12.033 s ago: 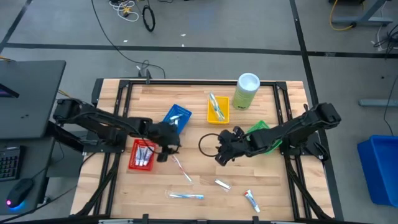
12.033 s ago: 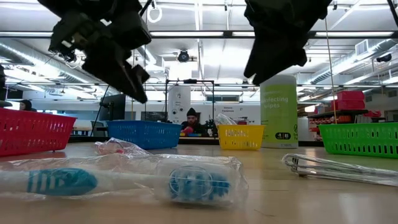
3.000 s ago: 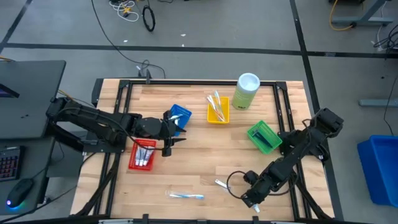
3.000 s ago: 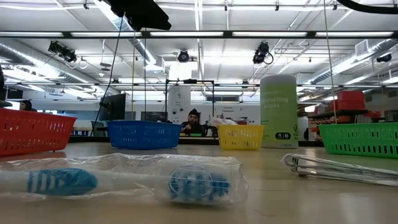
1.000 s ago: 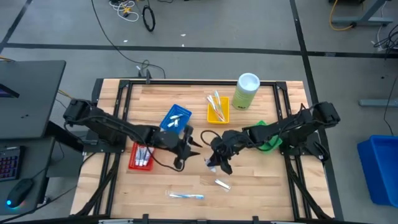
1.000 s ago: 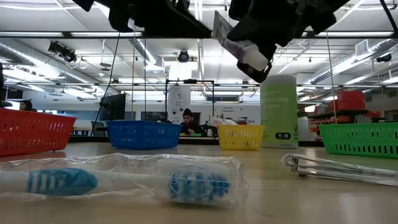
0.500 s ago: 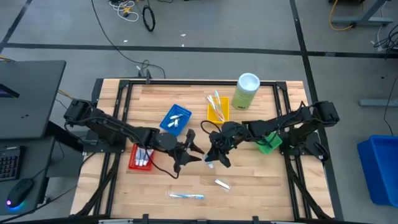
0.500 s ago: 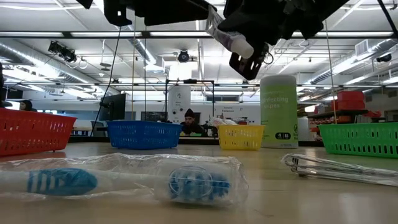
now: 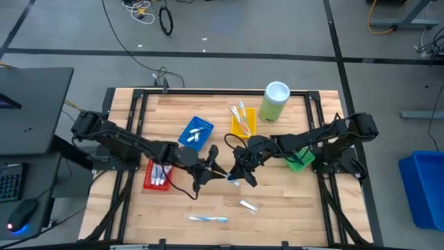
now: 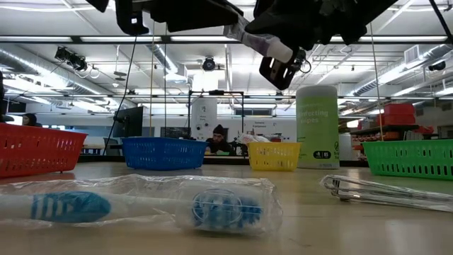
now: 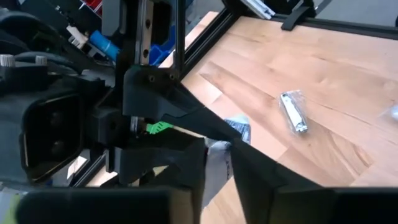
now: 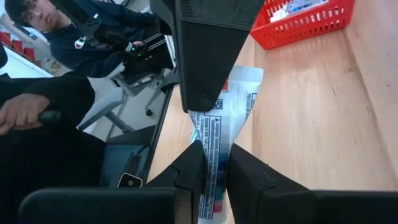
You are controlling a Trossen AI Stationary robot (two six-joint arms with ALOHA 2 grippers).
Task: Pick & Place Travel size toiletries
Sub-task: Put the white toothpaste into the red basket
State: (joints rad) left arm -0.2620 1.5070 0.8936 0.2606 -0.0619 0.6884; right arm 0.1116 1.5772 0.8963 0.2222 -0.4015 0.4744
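A white mini tube with blue marks is up in the air over the middle of the table, between both grippers. My right gripper comes from the table's right and is shut on it. My left gripper comes from the left and is closing on the same tube. The low view shows the tube high above the table, slanting. A wrapped toothbrush and a small wrapped item lie flat on the near table. My left gripper is closing on the tube between its two fingers near the flat crimped end. It comes about level from the table's left. The tube is lifted clear. My right gripper pinches the tube's printed body between its two fingers, lying along it, about level from the table's right. The tube is clear of the table and bridges the two grippers.
The red tray holds tubes, the blue tray sits beyond it, and the yellow tray holds toothbrushes. The green tray lies partly under the right arm. The pale-green canister stands at the far edge. A person sits beyond the table.
My right gripper has carried the tube a little toward the table's left and tipped it toward the other arm. My left gripper has moved right and met the tube. In the last half second both have kept almost still.
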